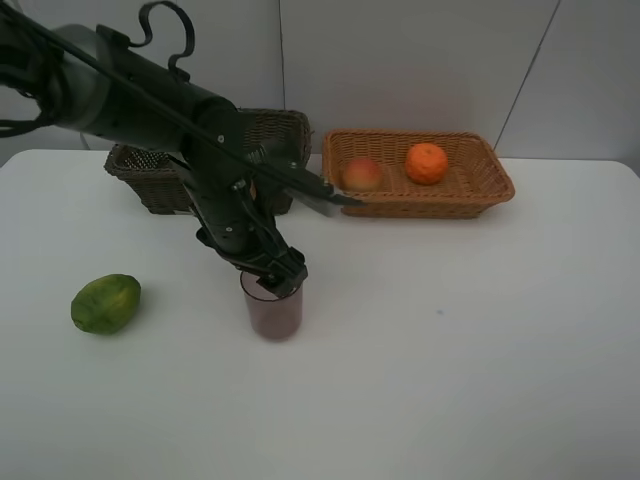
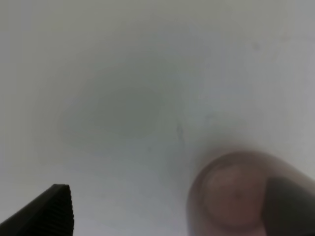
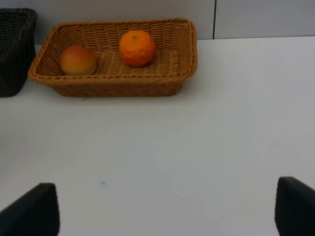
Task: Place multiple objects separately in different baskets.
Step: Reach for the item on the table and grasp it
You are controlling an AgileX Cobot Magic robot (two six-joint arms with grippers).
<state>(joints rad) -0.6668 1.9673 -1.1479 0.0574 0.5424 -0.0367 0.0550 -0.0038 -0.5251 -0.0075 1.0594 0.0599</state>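
Left tool (image 1: 278, 270) spread wide, empty, at the rim of mauve cup (image 1: 273, 312), centre-left of frame; one finger (image 2: 290, 206) over the cup mouth. Right tool (image 3: 165, 211) wide open too, holding nothing. White worktop (image 1: 450, 380), pale panelled wall (image 1: 400, 60) behind. Tan basket (image 1: 480, 190) upper right holds peach-like fruit (image 1: 362, 174) and orange (image 1: 427, 163). Dark basket (image 1: 140, 170) upper left, contents hidden. Green fruit (image 1: 105, 303) lower left on worktop.

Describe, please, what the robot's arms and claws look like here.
The left arm is glossy black and tubular, with a grey section further up and black cables looping above it. The left claw is black, one fingertip edge ribbed. The right claw shows only two matte black fingers; its arm is out of view.
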